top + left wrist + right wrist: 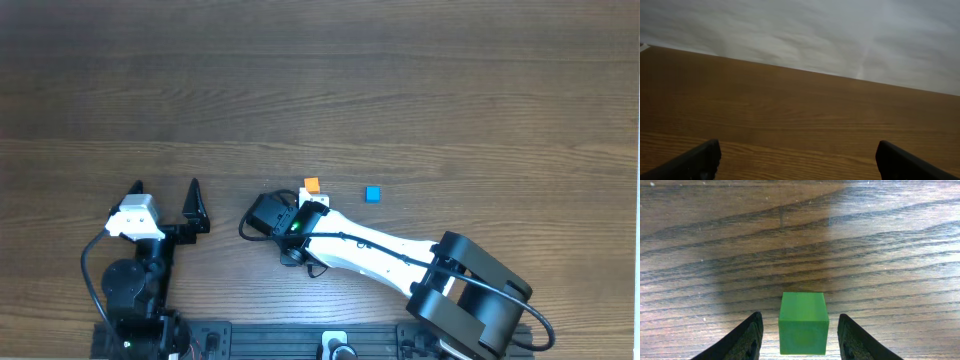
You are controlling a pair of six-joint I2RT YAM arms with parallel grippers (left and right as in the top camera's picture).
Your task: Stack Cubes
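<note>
the right gripper (799,316) is low over the wooden table (320,80), near the centre of the top view, a little left of middle, and its claw is spread, with one finger on each side of the green cube (803,325). the cube seems to sit flat on the wood between the fingers, and a thin gap shows on both sides, so nothing pinches it yet. the gaps are not equal: the cube is closer to one finger than to the other. if the claw closes like this, i think the nearer finger will meet the cube first and push it along the table or turn it a little, and then the grip may land on the edges instead of the flat faces, and the cube can slip out during lifting. the orange cube (312,185) lies just above the right gripper's head in the top view, very near, and the blue cube (373,193) lies to the right of it, apart from both. because the orange one is so close, a small sideways correction of the arm could knock it away from its place. also, a cube held crooked will probably not land square on the next one, and the stack could fall. the left gripper (166,195) is at the lower left of the top view, well apart from all cubes, its claw spread wide and holding nothing, so i expect no trouble from that side.
</note>
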